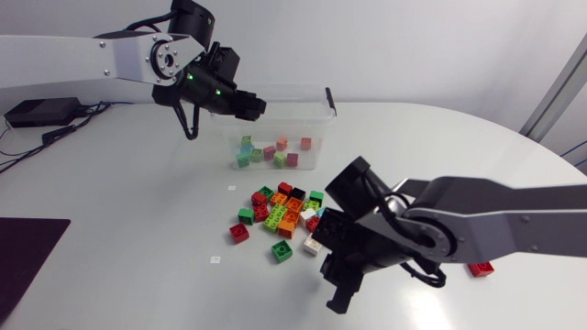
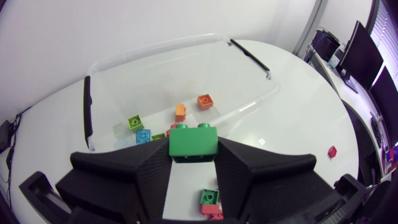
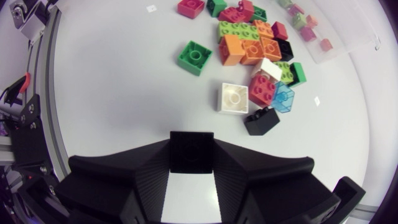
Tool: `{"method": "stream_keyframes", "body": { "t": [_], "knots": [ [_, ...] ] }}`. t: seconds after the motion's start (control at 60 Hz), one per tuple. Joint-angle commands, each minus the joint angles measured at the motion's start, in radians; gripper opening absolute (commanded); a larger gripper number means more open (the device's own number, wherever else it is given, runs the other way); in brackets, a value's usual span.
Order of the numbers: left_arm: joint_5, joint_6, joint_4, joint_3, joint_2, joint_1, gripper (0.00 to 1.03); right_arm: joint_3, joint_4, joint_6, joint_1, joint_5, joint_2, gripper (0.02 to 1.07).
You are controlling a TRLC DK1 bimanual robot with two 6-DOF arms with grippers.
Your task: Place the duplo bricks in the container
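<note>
My left gripper (image 1: 249,105) hangs over the near left corner of the clear plastic container (image 1: 326,99) and is shut on a green duplo brick (image 2: 193,140). In the left wrist view the gripper (image 2: 193,157) looks down into the container (image 2: 87,106), which has several bricks (image 2: 180,112) inside. A pile of mixed bricks (image 1: 284,215) lies on the table in front of the container. My right gripper (image 1: 336,298) sits near the front edge, just right of the pile. In its wrist view the gripper (image 3: 191,160) is shut on a black brick (image 3: 191,149); the pile (image 3: 249,50) lies ahead.
A lone red brick (image 1: 480,269) lies at the right beside my right arm. A loose black brick (image 3: 194,57) and a white one (image 3: 234,98) lie nearest the right gripper. A dark mat (image 1: 27,257) covers the table's front left corner.
</note>
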Motion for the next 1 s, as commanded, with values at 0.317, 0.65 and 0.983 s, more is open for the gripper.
{"method": "stream_keyframes", "body": {
  "t": [0.317,0.65,0.983],
  "knots": [
    [-0.079,-0.035,0.071,0.150,0.123,0.033,0.57,0.199,-0.082,-0.041,-0.134,-0.041,-0.065,0.31],
    [-0.114,-0.027,0.181,0.075,0.032,0.038,0.92,0.398,-0.025,0.010,-0.244,-0.091,0.035,0.31],
    [-0.108,0.085,0.282,-0.293,-0.304,0.050,0.92,0.633,0.068,0.077,-0.310,-0.114,0.244,0.31]
  ]
}}
